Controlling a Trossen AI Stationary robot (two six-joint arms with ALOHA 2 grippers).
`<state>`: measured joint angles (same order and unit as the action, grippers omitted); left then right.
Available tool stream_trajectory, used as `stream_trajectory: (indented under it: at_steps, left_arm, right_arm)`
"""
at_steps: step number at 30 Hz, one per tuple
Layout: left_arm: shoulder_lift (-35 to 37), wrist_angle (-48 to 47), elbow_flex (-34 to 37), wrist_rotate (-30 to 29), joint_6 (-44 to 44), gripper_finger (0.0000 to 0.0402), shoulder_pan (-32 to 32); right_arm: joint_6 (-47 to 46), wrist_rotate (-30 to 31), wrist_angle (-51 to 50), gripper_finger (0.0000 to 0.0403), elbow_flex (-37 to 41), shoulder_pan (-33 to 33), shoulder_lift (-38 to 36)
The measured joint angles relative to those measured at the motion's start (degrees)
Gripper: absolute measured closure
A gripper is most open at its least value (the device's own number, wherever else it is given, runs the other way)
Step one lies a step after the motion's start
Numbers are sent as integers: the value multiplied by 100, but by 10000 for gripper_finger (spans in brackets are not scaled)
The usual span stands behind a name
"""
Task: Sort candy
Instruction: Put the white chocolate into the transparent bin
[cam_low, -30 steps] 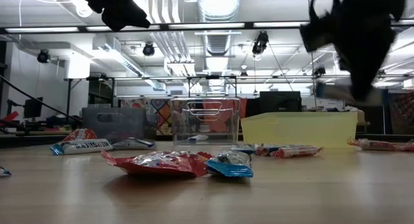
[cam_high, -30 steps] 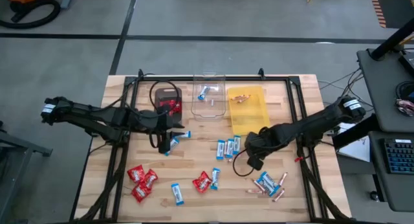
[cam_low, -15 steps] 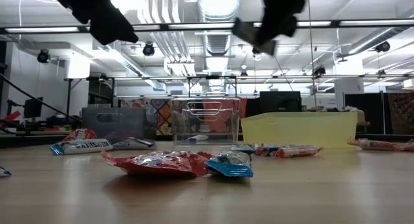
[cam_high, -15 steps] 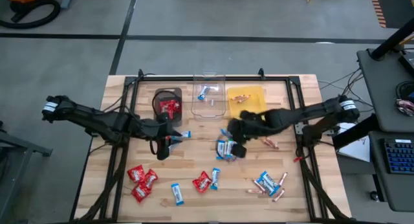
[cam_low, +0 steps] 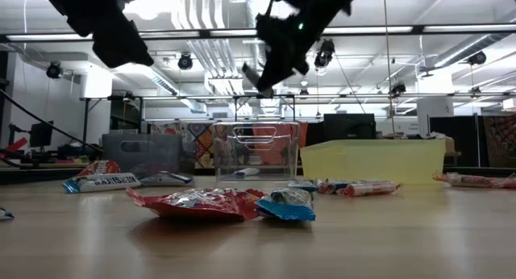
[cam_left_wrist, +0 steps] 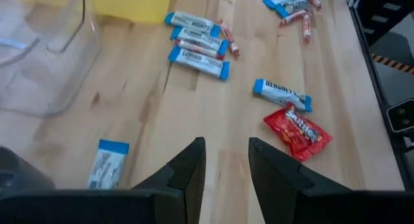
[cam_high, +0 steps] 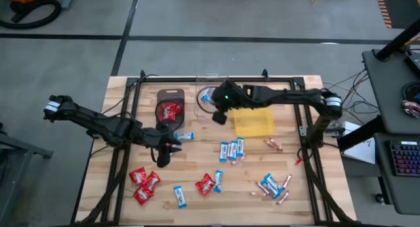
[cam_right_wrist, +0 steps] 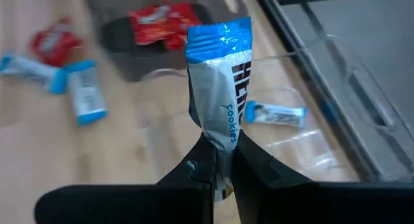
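The left claw (cam_left_wrist: 226, 166) hangs over the wooden worktop (cam_left_wrist: 149, 114) with its two dark fingers (cam_left_wrist: 187, 169) parted and nothing between them. Just beside it lies a blue-and-white bar (cam_left_wrist: 108, 163), and farther off a red packet (cam_left_wrist: 297, 132) touches another blue-and-white bar (cam_left_wrist: 282, 94). Beyond these, three blue-and-white bars (cam_left_wrist: 194, 43) lie side by side with a pinkish-copper stick (cam_left_wrist: 228, 39) next to them, near a yellow tray (cam_left_wrist: 132, 4) and a clear tray (cam_left_wrist: 45, 49), and a small heap of bars and sticks (cam_left_wrist: 294, 4) sits at the far edge.

pale matt wood table (cam_high: 197, 151), clear plastic tray (cam_high: 211, 103), glossy crinkly candy (cam_high: 205, 184)
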<state>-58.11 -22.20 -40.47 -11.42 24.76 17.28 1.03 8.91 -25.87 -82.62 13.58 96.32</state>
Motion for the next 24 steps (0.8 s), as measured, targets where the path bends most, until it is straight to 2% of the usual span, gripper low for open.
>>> stream_trajectory:
  at_steps: [12,24]
  left_arm:
    - [0,-76,52,-2,129,300,81]
    - [0,-114,52,-4,131,300,111]
  right_arm:
    - [521,13,527,380,-498,947,1152]
    - [926,32,392,364,-628,1402,1410]
